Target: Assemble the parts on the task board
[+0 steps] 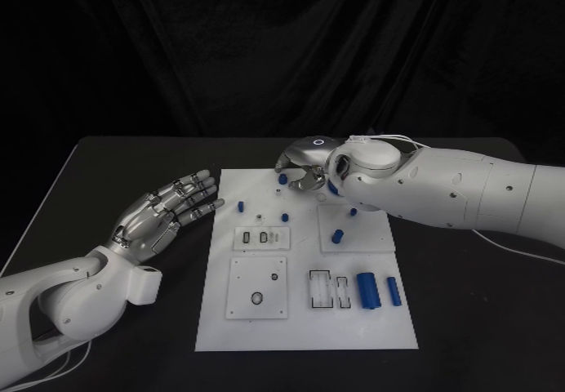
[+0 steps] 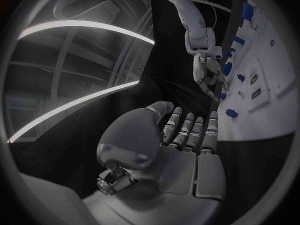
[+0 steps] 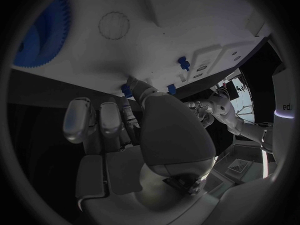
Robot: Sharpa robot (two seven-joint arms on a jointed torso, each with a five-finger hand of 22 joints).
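The white task board (image 1: 306, 322) lies in the middle of the black table. My right hand (image 1: 304, 169) hangs over its far edge with the fingers pointing down. In the right wrist view its thumb and one finger are apart, close to a small blue part (image 3: 127, 91), the same part (image 1: 284, 174) seen in the head view at the far edge. A big blue toothed gear (image 3: 44, 32) lies just beside that hand. My left hand (image 1: 165, 214) hangs open above the table beside the board's left edge, holding nothing.
Small blue pegs (image 1: 242, 206) (image 1: 284, 217) (image 1: 351, 212) (image 1: 337, 237) stand on the board's far half. Two blue cylinders (image 1: 368, 291) (image 1: 393, 291) lie near its right edge, next to rectangular slots (image 1: 320, 287). Black table surrounds the board.
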